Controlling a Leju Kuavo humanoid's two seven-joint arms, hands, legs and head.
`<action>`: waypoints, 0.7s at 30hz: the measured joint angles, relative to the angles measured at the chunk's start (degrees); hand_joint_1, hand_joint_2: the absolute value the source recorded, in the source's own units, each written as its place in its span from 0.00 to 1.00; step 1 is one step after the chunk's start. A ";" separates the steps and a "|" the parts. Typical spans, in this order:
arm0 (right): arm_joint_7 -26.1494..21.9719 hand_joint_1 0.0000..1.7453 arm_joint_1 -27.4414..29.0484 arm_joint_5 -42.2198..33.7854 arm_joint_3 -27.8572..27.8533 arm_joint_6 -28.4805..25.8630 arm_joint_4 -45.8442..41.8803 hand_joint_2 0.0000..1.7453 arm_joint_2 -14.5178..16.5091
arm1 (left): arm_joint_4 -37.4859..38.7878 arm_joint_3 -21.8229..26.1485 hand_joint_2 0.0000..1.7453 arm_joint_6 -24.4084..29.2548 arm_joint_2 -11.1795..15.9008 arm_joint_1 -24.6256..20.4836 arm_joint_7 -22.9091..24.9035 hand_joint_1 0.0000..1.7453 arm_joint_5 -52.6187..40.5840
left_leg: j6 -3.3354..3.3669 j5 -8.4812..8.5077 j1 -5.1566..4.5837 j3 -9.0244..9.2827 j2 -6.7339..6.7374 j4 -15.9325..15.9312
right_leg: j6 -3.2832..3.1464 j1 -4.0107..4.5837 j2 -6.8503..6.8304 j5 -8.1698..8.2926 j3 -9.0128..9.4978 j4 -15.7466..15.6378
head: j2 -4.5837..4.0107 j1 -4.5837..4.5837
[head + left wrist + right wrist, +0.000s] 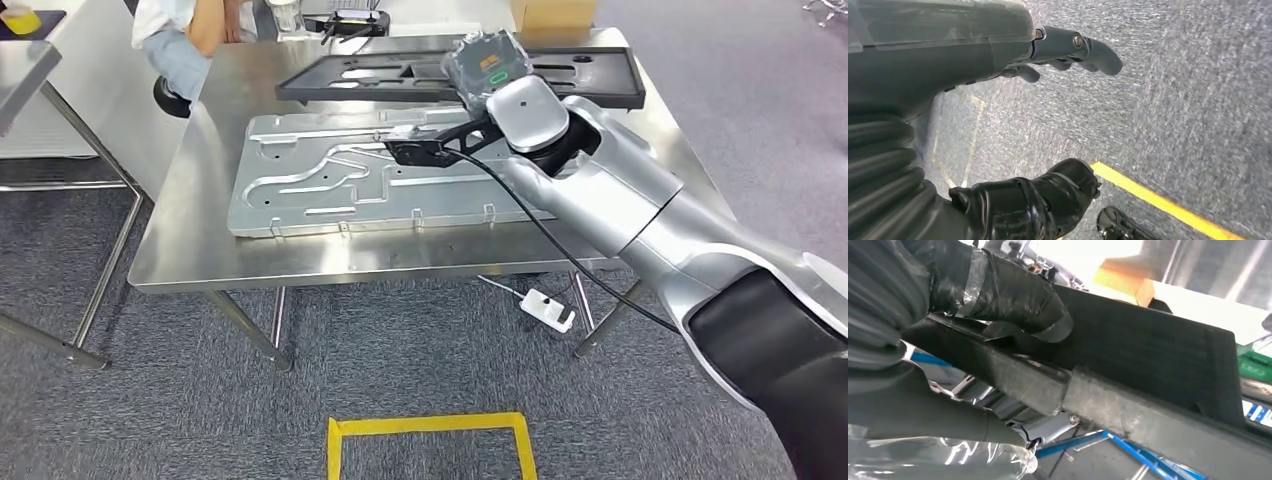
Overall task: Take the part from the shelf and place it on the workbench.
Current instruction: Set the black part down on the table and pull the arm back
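Note:
The part, a long black panel with cut-outs (400, 75), lies flat across the far side of the steel workbench (200, 250); whether it touches the top I cannot tell. My right arm reaches over the bench, and my right hand (487, 68) is at the panel's right portion. In the right wrist view the taped thumb (1013, 295) wraps over the panel's edge (1148, 345), so this hand grips it. My left hand (1058, 50) hangs over the grey carpet with its fingers apart and nothing in them.
A large silver machined plate (320, 185) covers the bench's middle, just in front of the panel. A person (185, 40) sits at the far left corner. A cardboard box (552, 12) stands behind the bench. Yellow floor tape (430, 440) and a white adapter (548, 310) lie below.

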 joint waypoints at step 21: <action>-1.58 1.00 3.89 -0.25 -0.02 -3.06 -2.98 1.00 -3.19 | 0.00 -0.06 1.00 -0.99 -0.14 -0.23 -0.75 0.00 -0.41 | -2.38 -9.42 0.88 -4.71 -0.05 15.33 | -0.69 -1.15 0.14 2.73 -3.06 0.52 | 0.00 0.03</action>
